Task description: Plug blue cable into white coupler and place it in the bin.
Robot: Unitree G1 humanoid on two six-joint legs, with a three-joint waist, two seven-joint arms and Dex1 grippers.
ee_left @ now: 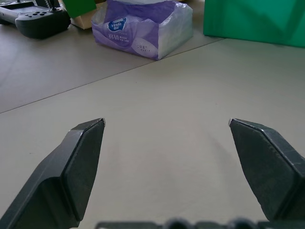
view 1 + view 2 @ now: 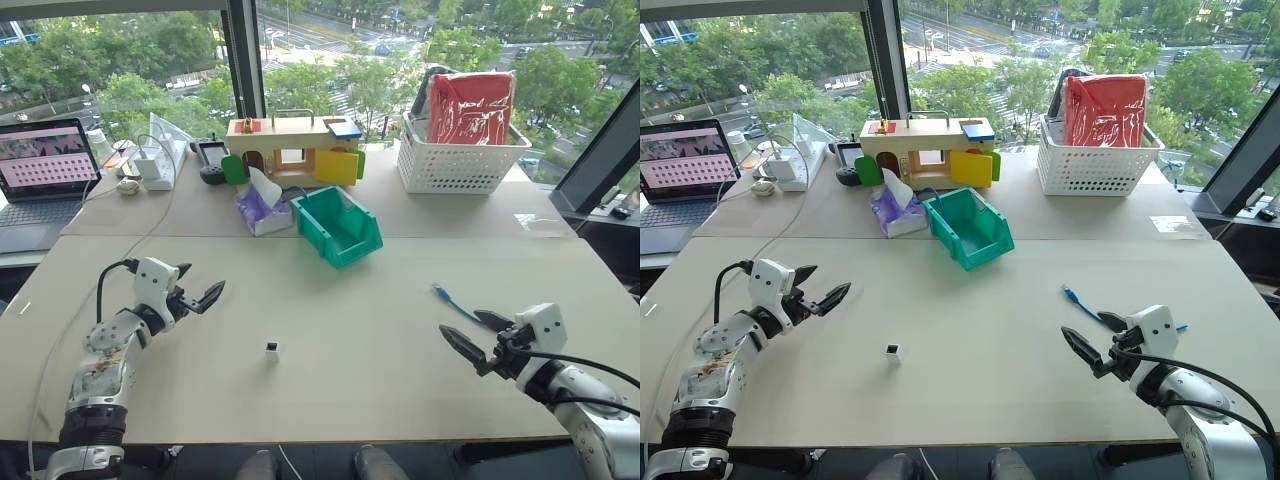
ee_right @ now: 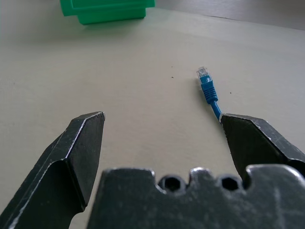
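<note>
The left tool hangs over the near left part of the counter, its two black fingers spread wide with nothing between them; in the left wrist view they frame bare counter with a purple tissue pack beyond. The right tool sits low over the near right side, fingers equally wide apart and empty.

The blue cable lies flat on the counter just beyond the right tool, its clear plug pointing away towards the far side; in the right wrist view the cable runs back to one finger's tip (whether it touches the finger cannot be told). The white coupler stands alone on the near middle of the counter, between the two tools and well apart from the cable, its dark socket facing up.

The bin rests farther back near the counter's middle, turned at an angle, beside the tissue pack. Behind them stands a wooden toy house, with a white lattice basket holding a red bag to the right and a laptop at the far left
</note>
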